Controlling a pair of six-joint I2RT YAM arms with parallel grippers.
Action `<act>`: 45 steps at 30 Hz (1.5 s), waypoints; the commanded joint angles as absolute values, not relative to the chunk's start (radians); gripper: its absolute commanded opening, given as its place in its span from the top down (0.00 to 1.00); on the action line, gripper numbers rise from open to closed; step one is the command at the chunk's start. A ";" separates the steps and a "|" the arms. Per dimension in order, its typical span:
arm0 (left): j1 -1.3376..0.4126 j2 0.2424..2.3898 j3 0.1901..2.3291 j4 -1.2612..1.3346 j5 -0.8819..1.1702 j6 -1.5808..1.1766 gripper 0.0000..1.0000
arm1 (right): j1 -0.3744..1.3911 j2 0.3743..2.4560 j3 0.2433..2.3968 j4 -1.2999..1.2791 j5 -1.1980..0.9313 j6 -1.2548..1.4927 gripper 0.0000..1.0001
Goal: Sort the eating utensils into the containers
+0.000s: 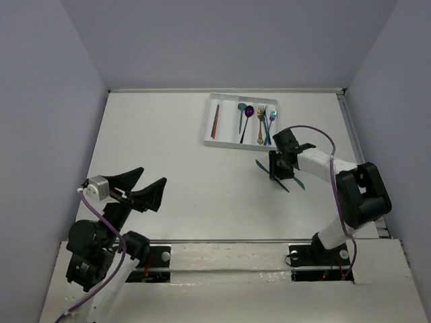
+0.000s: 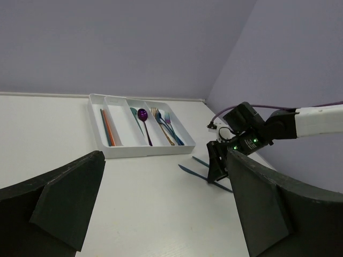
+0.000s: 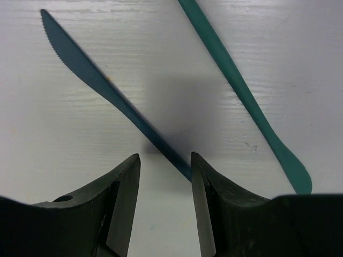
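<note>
Right hand [image 3: 165, 179] poised over the handle of a slim dark blue serrated metal knife [image 3: 91, 75] near the right edge of the white counter [image 1: 168, 134].
In the right wrist view the knife's long axis is seen running on a diagonal, blade tip away from the hand and handle end passing into the gap between the two fingers, so the closing line is crossed obliquely. The hand is shown partly open and nothing is gripped; whether a finger touches the handle cannot be told. A slim teal metal utensil [image 3: 236, 80] is laid just beside the knife, outside the fingers. The white rectangular plastic tray [image 1: 229, 128] is placed near the far edge, just beyond this hand. The left hand [image 1: 147, 187], held wide open and empty, is kept well apart toward the near left corner, so the right arm is judged much the nearer.
</note>
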State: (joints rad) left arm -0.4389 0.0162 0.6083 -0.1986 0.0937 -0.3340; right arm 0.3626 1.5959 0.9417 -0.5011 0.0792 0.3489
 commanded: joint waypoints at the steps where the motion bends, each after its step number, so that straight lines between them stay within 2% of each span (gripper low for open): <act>1: -0.446 0.015 0.615 -0.149 0.095 -0.327 0.01 | 0.374 1.640 0.988 -0.526 0.083 0.322 0.52; 4: -0.446 0.014 0.617 -0.149 0.097 -0.327 0.01 | 0.396 1.655 0.974 -0.525 0.078 0.331 0.60; 8: -0.446 0.017 0.615 -0.149 0.097 -0.327 0.01 | 0.475 1.680 0.966 -0.528 0.110 0.357 0.67; 11: -0.446 0.015 0.615 -0.149 0.097 -0.327 0.01 | 0.552 1.712 0.971 -0.551 0.149 0.386 0.77; 13: -0.446 0.017 0.615 -0.149 0.097 -0.327 0.01 | 0.604 1.729 0.971 -0.560 0.152 0.405 0.79; 17: -0.446 0.017 0.615 -0.149 0.097 -0.325 0.01 | 0.667 1.732 0.960 -0.557 0.143 0.440 0.94; 20: -0.446 0.018 0.614 -0.147 0.100 -0.325 0.01 | 0.712 1.707 0.968 -0.558 0.126 0.460 1.00; 26: -0.446 0.021 0.615 -0.146 0.100 -0.327 0.01 | 0.758 1.612 1.049 -0.552 0.074 0.453 1.00; 30: -0.446 0.031 0.615 -0.147 0.100 -0.327 0.01 | 0.758 1.592 1.129 -0.414 0.029 0.440 1.00; 35: -0.446 0.049 0.615 -0.149 0.101 -0.327 0.01 | 0.758 1.725 1.296 -0.278 0.087 0.426 1.00; 41: -0.446 0.072 0.615 -0.147 0.101 -0.324 0.01 | 0.726 1.945 1.615 -0.206 0.192 0.434 1.00; 45: -0.446 0.086 0.615 -0.147 0.101 -0.321 0.01 | 0.663 2.008 1.677 -0.141 0.180 0.486 1.00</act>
